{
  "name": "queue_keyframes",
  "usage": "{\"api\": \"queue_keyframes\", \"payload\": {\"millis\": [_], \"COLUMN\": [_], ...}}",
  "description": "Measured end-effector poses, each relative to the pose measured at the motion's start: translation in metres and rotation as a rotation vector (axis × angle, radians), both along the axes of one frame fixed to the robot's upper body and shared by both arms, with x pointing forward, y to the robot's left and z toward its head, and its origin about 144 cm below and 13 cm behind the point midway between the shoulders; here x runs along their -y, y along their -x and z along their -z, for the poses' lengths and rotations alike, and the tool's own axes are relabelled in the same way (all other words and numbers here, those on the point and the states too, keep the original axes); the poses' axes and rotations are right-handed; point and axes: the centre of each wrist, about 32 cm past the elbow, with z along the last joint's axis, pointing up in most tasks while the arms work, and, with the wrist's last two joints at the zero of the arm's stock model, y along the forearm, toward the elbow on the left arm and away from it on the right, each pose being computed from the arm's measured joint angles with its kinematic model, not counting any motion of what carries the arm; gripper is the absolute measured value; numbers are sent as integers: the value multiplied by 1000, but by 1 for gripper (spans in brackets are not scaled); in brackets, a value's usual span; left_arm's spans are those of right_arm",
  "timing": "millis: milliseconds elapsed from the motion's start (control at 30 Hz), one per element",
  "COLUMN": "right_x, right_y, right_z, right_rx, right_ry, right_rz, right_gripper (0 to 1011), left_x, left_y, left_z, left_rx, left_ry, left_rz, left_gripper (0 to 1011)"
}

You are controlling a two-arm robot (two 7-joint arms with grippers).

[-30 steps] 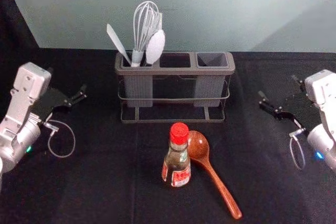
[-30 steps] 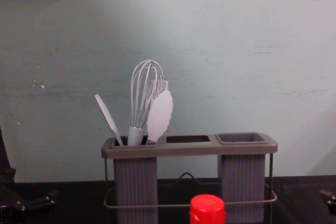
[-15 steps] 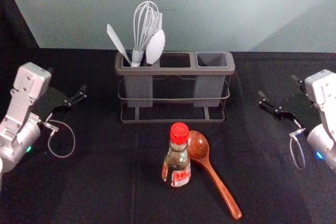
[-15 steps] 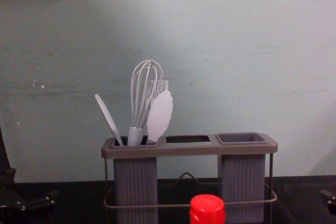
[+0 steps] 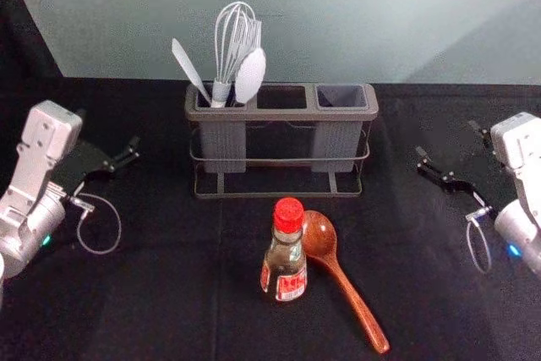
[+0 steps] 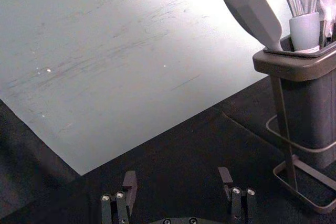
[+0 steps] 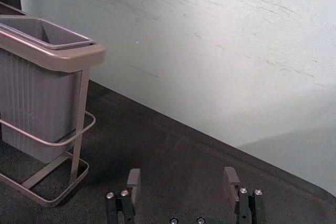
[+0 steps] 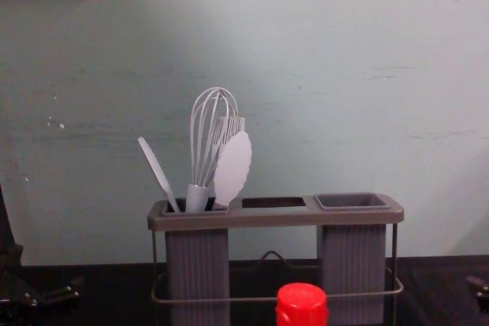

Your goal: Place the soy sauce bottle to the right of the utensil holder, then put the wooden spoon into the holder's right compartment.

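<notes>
Nearest: the wooden spoon (image 5: 353, 297) is laid on the black cloth (image 5: 127, 314), handle slanted towards the robot's side and out to the right, bowl towards the holder. By that lie the handle is offered for a grasp, presumably so that it can go down first into the compartment.

Just beside the spoon's bowl, on its left: the soy sauce bottle (image 5: 284, 261), upright, red cap (image 5: 289, 216) on. Whether the two touch cannot be told. The bottle is set in front of the utensil holder, not yet at its right. Its slim neck is judged a handy place for a grip, though the spoon could be nudged during a lift.

Farther out, either side: the left gripper (image 5: 108, 128) is held well apart from everything, fingers spread, grasping nothing. The right gripper (image 5: 446, 138) is likewise held spread and unloaded, off to the holder's right; from there the bottle seems the natural first pick, by task order.

Beyond: the utensil holder (image 5: 287, 114), wire-framed, standing before the wall (image 5: 380, 23). In its left compartment (image 5: 223, 146) are stood a whisk (image 5: 221, 93), a spatula (image 5: 189, 72) and other pale tools, heads up. The right compartment (image 5: 336, 146) is meant for the spoon.
</notes>
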Motion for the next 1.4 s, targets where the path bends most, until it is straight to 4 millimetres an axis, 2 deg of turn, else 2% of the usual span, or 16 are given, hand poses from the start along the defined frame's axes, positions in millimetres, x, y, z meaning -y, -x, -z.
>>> {"api": "queue_keyframes", "payload": {"millis": [667, 1000, 1400], "right_x": [0, 4, 4], "right_y": [1, 25, 60], "right_z": [0, -1, -12], "right_rx": [2, 24, 9], "right_ry": [-1, -9, -95], "right_rz": [1, -28, -197], "right_gripper": [1003, 1003, 1003], "left_x": [0, 0, 0], "left_y": [0, 0, 0], "left_z": [0, 0, 0], "left_rx": [0, 0, 0], "left_ry": [0, 0, 0], "left_rz": [0, 0, 0], "left_gripper": [1011, 1011, 1011]}}
